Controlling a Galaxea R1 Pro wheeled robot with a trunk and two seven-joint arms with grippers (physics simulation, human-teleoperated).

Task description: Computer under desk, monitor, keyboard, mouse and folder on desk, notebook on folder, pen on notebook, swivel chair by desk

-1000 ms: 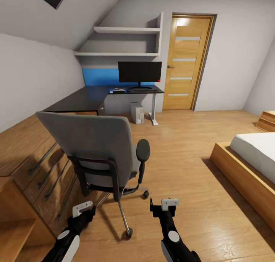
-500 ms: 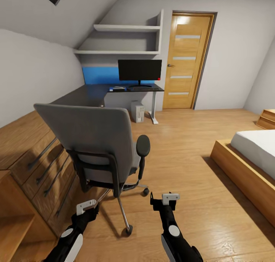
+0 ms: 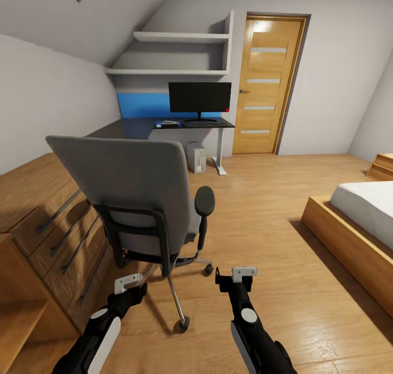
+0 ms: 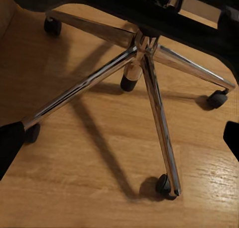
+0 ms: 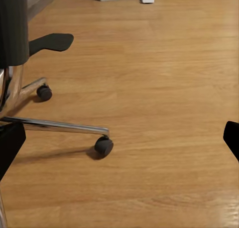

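The grey swivel chair (image 3: 134,188) stands close in front of me with its tall back toward me, which hides its seat. Its metal five-star base (image 4: 142,48) and castors show in the left wrist view. The black desk (image 3: 136,128) is in the far corner, carrying the wide monitor (image 3: 200,97) and the keyboard (image 3: 200,122) in front of it. Small flat items (image 3: 168,124) lie left of the keyboard, too small to name. The computer (image 3: 196,158) stands on the floor under the desk. My left gripper (image 3: 130,281) and right gripper (image 3: 238,275) hang low and open, behind the chair's base.
Light wooden low cabinets (image 3: 49,226) line the left wall beside the chair. A bed (image 3: 360,221) in a wooden frame is at the right. A wooden door (image 3: 267,84) is right of the desk. Bare floor (image 3: 256,210) runs between chair and bed.
The whole view has shifted as my body lowered: the chair looms larger and nearer. Both arms have reached a little forward, grippers still open.
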